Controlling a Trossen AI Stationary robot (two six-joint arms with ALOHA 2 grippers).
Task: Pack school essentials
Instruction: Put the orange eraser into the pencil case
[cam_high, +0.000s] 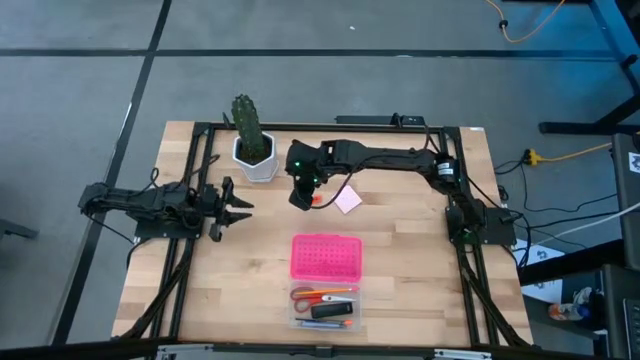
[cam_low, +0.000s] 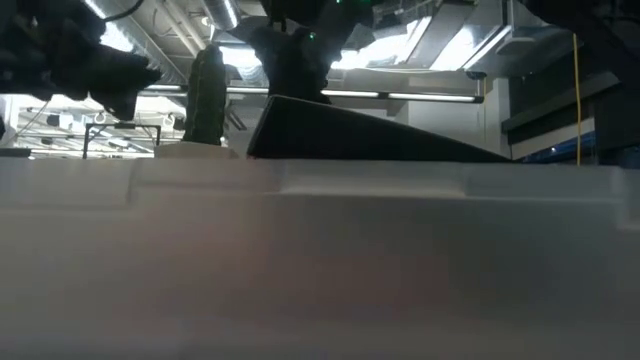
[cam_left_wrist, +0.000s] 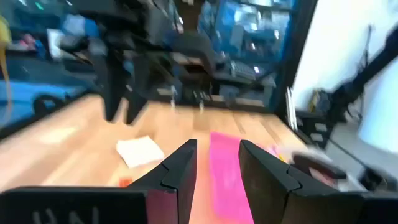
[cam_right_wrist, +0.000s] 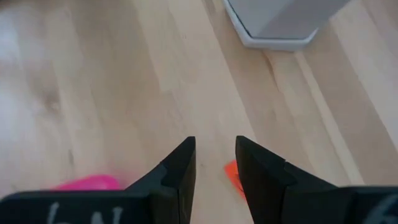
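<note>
Our right gripper (cam_high: 302, 197) hangs over the far middle of the table (cam_high: 420, 290), just beside the white pot (cam_high: 256, 160) of the green cactus (cam_high: 246, 122), its fingers (cam_right_wrist: 180, 165) parted by a narrow gap and pinching nothing. In the right wrist view a tiny red-orange piece (cam_right_wrist: 231, 174) lies on the wood right by one fingertip, half hidden behind it; from above we see the same piece (cam_high: 316, 202) just beside the gripper, with the pale pink square notepad (cam_high: 348, 199) close on its other side.

Our left gripper (cam_high: 232, 207) waits over the left part of the table, pointing toward the middle, fingers (cam_left_wrist: 181, 171) likewise slightly apart and empty.

We judge the packing well along. The clear plastic box (cam_high: 324, 308) near the front edge already holds the red-handled scissors (cam_high: 306, 294), a thin orange pencil (cam_high: 336, 291), a black oblong block (cam_high: 326, 310) and what look like pens, though we cannot sort those out clearly. Its dotted pink lid (cam_high: 325, 256) lies on the table just behind the box, not yet on it.

What remains, as we read it, is the red-orange piece and the notepad, both loose on the wood well apart from the box, and perhaps fitting the lid afterward. The right gripper seems poised for the small piece first.
</note>
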